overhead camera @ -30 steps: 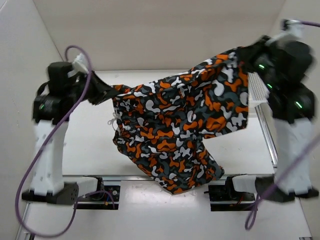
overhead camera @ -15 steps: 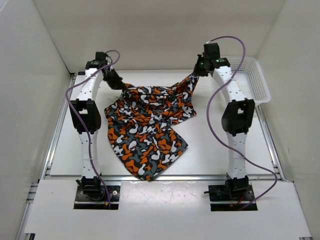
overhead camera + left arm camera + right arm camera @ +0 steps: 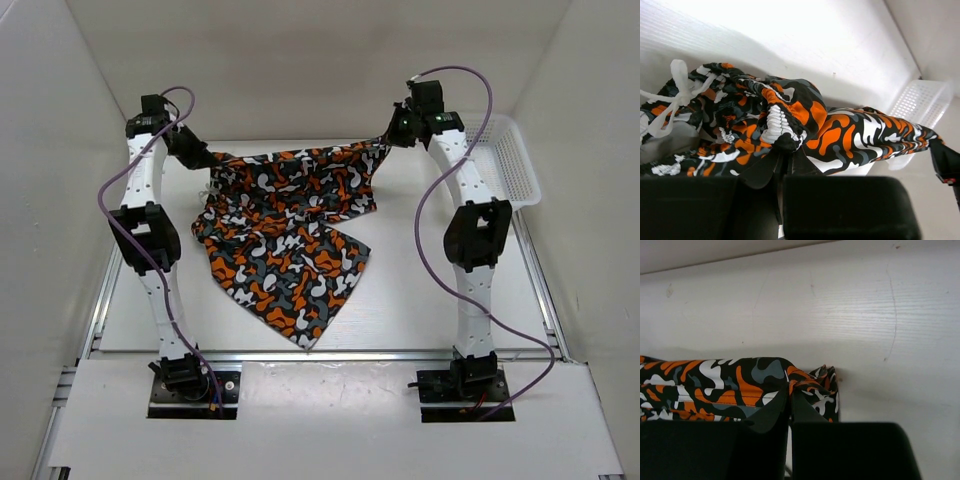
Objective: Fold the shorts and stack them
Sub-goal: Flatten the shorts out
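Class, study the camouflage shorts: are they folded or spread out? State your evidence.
Spread, not folded: the shorts hang stretched by one edge between the left tool and right tool, the rest trailing over the table.

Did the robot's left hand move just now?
Yes. The left gripper has gone left, closer to the left wall and farther from the basket, stretching the shorts out wider.

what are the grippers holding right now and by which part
Both hold the shorts: left gripper pinches the gathered waist edge near the drawstring, right gripper pinches the opposite top corner.
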